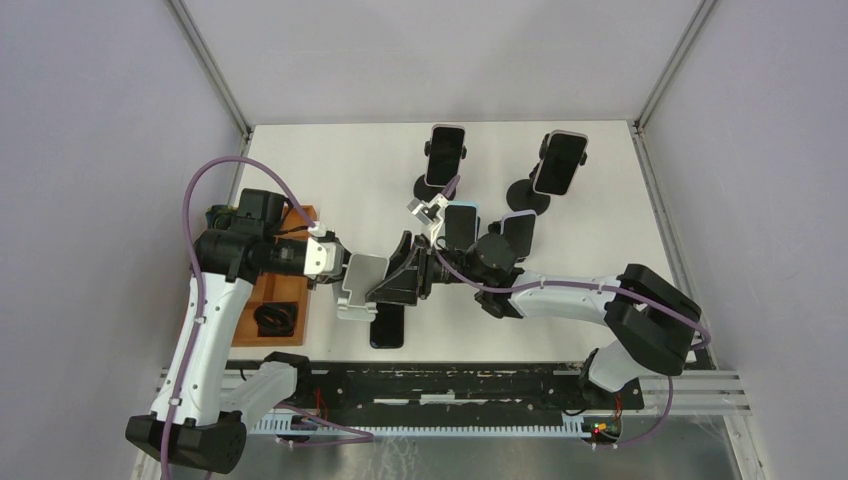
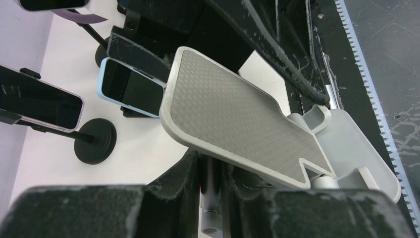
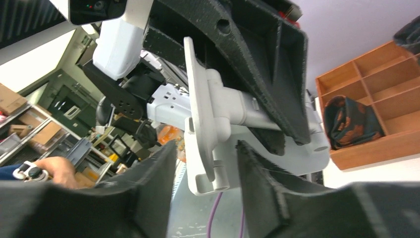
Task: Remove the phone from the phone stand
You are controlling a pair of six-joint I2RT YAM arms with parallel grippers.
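Near the counter's front edge, the phone (image 1: 388, 326) lay beside the empty phone stand (image 2: 233, 114), left gripper (image 2: 210, 173) clamped on its post, right gripper (image 3: 205, 153) with jaws apart; releasing seemed next.

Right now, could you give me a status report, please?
Left gripper shut on silver phone stand. Right gripper open, astride its plate. Stand bare; black phone flat on table beside it. Nothing blocking.

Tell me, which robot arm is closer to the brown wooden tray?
Left. The left arm reaches across right above the wooden tray. The right arm comes in from the opposite side, beyond the silver phone stand.
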